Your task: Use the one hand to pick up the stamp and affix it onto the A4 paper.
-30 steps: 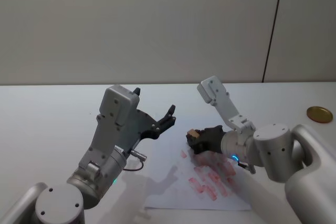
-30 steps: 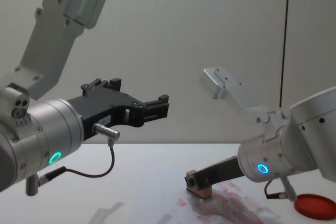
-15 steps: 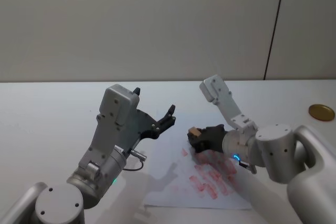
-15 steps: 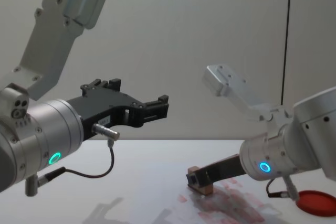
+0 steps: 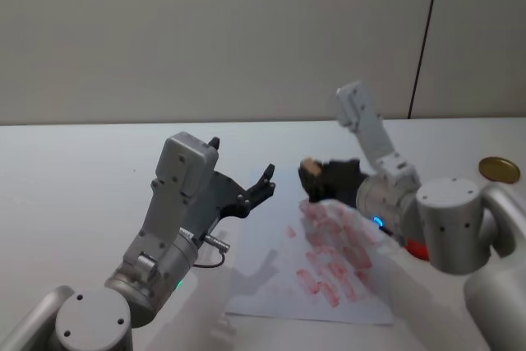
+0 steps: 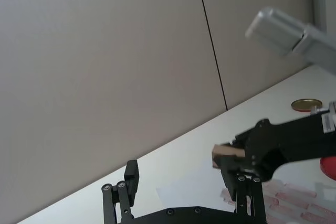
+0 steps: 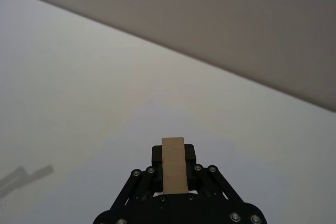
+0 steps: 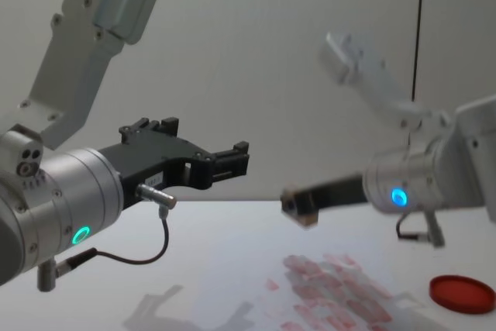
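Right gripper [image 5: 316, 177] grips the stamp [image 7: 173, 165] clear above the A4 paper [image 5: 271, 281] — probably lifting away after a press; left gripper [image 5: 242, 162] parked aloft, fingers spread.

The A4 paper [image 5: 263, 285] lay flat on the counter [image 5: 74, 170], toward its front and a little right of the middle. The stamp [image 5: 311, 172] sat gripped in the right tool [image 5: 316, 177], in the air above the paper's far edge and clear of the sheet. The ink pad [image 8: 463, 294] lay on the counter just right of the paper, under the right arm [image 5: 448, 219]. A round lid [image 5: 499, 169] lay farther back, toward the counter's right edge. The left tool [image 5: 242, 162] hung above the counter, left of the paper, jaws apart, touching nothing.
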You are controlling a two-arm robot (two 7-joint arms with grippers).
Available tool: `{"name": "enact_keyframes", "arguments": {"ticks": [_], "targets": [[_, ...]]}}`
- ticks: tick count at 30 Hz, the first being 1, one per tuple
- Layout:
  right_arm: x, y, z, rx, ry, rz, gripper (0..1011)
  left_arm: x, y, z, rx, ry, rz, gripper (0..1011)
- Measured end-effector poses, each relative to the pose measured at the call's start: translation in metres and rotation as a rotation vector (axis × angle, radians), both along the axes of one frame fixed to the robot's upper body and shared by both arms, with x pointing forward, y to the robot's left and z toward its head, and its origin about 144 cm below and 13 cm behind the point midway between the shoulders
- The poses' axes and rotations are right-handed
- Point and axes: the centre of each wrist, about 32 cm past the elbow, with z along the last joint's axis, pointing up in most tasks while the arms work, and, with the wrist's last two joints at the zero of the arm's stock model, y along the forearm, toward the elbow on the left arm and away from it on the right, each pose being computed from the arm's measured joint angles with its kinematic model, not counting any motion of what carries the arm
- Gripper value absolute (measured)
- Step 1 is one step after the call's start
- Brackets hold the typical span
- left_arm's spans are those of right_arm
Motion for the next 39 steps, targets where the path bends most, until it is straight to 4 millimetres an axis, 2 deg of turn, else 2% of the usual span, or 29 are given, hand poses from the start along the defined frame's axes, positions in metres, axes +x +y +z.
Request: {"name": "enact_keyframes", "arguments": {"ticks": [9,19,27,39], "targets": [[-0.008,-0.005,0.029,0.066,-0.132,-0.020,219,0.000,0.000,0.000,0.000,0.000,0.000,993],[-0.020,-0.016,0.045,0.087,-0.165,-0.083,218,0.000,0.000,0.000,0.000,0.000,0.000,993],[-0.033,-0.029,0.041,0.076,-0.115,-0.144,218,0.000,0.000,0.000,0.000,0.000,0.000,993],[-0.057,-0.053,0.018,0.043,0.008,-0.231,218,0.000,0.000,0.000,0.000,0.000,0.000,993]]}}
